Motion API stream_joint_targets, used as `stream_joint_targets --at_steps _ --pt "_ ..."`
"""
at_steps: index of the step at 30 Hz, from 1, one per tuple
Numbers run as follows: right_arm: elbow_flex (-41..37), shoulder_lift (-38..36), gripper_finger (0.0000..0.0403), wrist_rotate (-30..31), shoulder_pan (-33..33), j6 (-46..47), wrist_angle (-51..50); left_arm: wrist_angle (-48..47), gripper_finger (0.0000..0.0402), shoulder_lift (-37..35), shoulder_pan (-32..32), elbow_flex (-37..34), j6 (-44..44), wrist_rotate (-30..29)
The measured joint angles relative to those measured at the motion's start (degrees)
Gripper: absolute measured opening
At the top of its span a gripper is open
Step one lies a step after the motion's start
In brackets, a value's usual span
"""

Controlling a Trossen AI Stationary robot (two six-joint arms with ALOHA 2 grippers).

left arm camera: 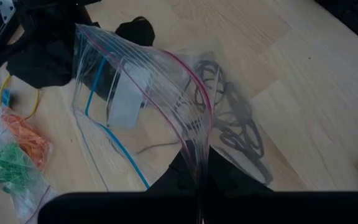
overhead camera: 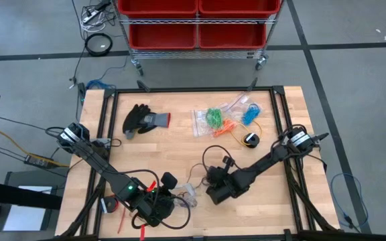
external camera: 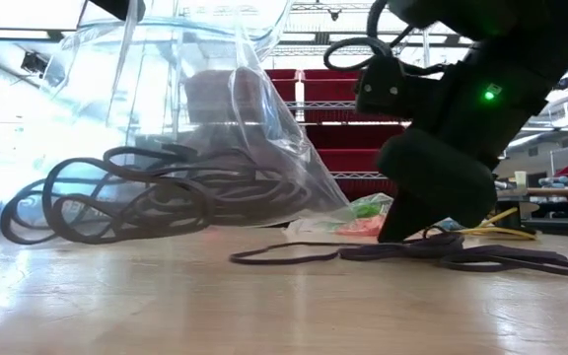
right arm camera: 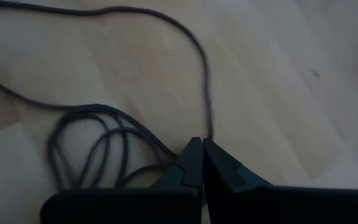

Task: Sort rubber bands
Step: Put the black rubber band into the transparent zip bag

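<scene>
Bands (right arm camera: 98, 146) of black rubber lie in a loose tangle on the counter (right arm camera: 278, 74), directly at the tips of the right gripper (right arm camera: 201, 146). We read its jaws as clenched, tips pressed together over one or more strands; whether a strand is truly pinched between them we cannot tell. One long loop runs away from the jaws across the wood.

The left gripper (left arm camera: 199, 180) has its jaws clenched on the edge of a clear zip bag (left arm camera: 142, 93), holding it raised with its bottom toward the counter. More black bands (left arm camera: 232, 118) lie inside the bag, at its bottom. Well beyond both grippers, further bags hold green bands (overhead camera: 213, 118), orange bands (overhead camera: 225, 125) and blue bands (overhead camera: 250, 114).

We judge the bands to be very light, limp and stretchy, with a grippy surface. They will drape, snag on one another and come up in clumps rather than singly. We advise taking hold where several strands cross, low against the counter, since a single flat strand gives the jaws little to bite. The bag is equally limp; hold it at the stiffer zip edge.
</scene>
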Motion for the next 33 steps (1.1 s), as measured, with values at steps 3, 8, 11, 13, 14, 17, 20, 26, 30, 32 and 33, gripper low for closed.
stream_joint_targets --at_steps 3,8,11,13,14,17,20,26,30,32,33 --pt "0.04 0.00 0.0000 2.86 0.82 1.87 -0.48 -0.01 0.0002 0.00 0.00 0.00 0.00 0.00" --pt "0.09 -0.04 0.0000 5.65 1.49 2.52 1.35 0.00 0.0002 0.00 0.00 0.00 0.00 -0.02" --pt "0.12 -1.26 0.0000 8.20 1.90 2.30 2.68 -0.01 0.0002 0.00 0.00 0.00 -0.01 -0.02" --pt "0.15 -2.85 0.0000 10.72 2.38 1.70 3.29 0.00 0.0002 0.00 0.00 0.00 0.00 -0.04" --pt "0.17 -3.81 0.0000 12.03 2.57 1.06 3.70 0.04 0.0002 0.00 0.00 0.00 -0.01 -0.04" --pt "0.17 -7.05 0.0000 15.46 3.21 -2.55 5.97 0.02 0.0002 0.00 0.00 0.00 -0.01 -0.04" --pt "0.24 -10.11 0.0000 17.04 3.55 -9.03 11.39 0.03 0.0002 0.00 0.00 0.00 0.00 -0.06" --pt "0.33 -13.18 0.0000 17.13 3.40 -26.50 27.41 0.09 0.0002 0.00 0.00 0.00 -0.02 -0.09" --pt "0.35 -13.18 0.0000 16.29 2.42 -27.37 26.91 0.10 0.0002 0.00 0.00 0.00 -0.02 -0.11" --pt "0.37 -13.18 0.0000 14.12 1.65 -24.17 22.31 0.07 0.0002 0.00 0.00 0.00 -0.02 -0.09" --pt "0.35 -13.16 0.0002 12.84 1.27 -21.54 19.44 0.07 0.0002 0.00 0.00 0.00 -0.02 -0.11"
